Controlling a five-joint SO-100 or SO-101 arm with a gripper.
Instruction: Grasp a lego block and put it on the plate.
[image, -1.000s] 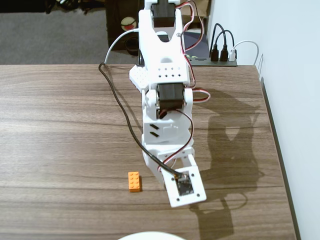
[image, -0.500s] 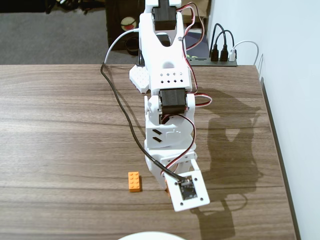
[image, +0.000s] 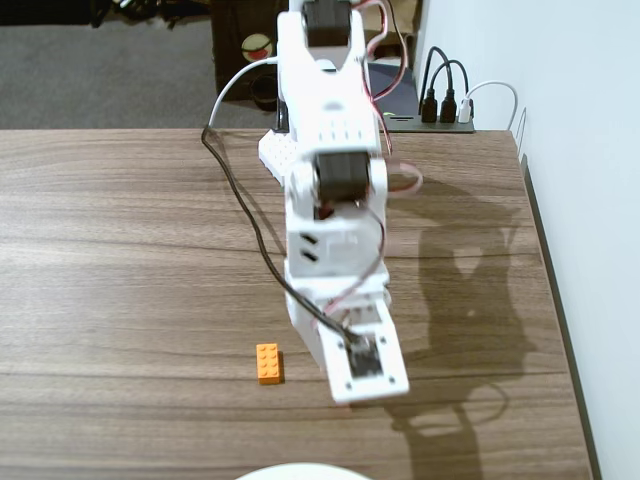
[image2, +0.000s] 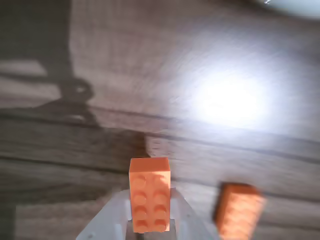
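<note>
In the wrist view an orange lego block (image2: 150, 192) with 2x4 studs stands lengthwise between my white fingers (image2: 112, 220), and my gripper (image2: 150, 215) is shut on it. A second orange lego block (image2: 239, 210) lies blurred on the wood to the right; in the fixed view this lego block (image: 268, 362) sits just left of the wrist. There the jaws are hidden under the wrist camera board (image: 365, 362). The plate (image: 292, 471) shows as a white rim at the bottom edge, and the plate (image2: 295, 6) is a pale curve at the top right of the wrist view.
The white arm (image: 330, 180) reaches down the middle of the wooden table (image: 120, 250), with a black cable (image: 240, 210) trailing on its left. A power strip with plugs (image: 445, 110) sits at the back right. A white wall (image: 590, 200) borders the right edge.
The wrist has shifted up and slightly left and the arm looks motion-blurred. The loose lego block on the table has not moved.
</note>
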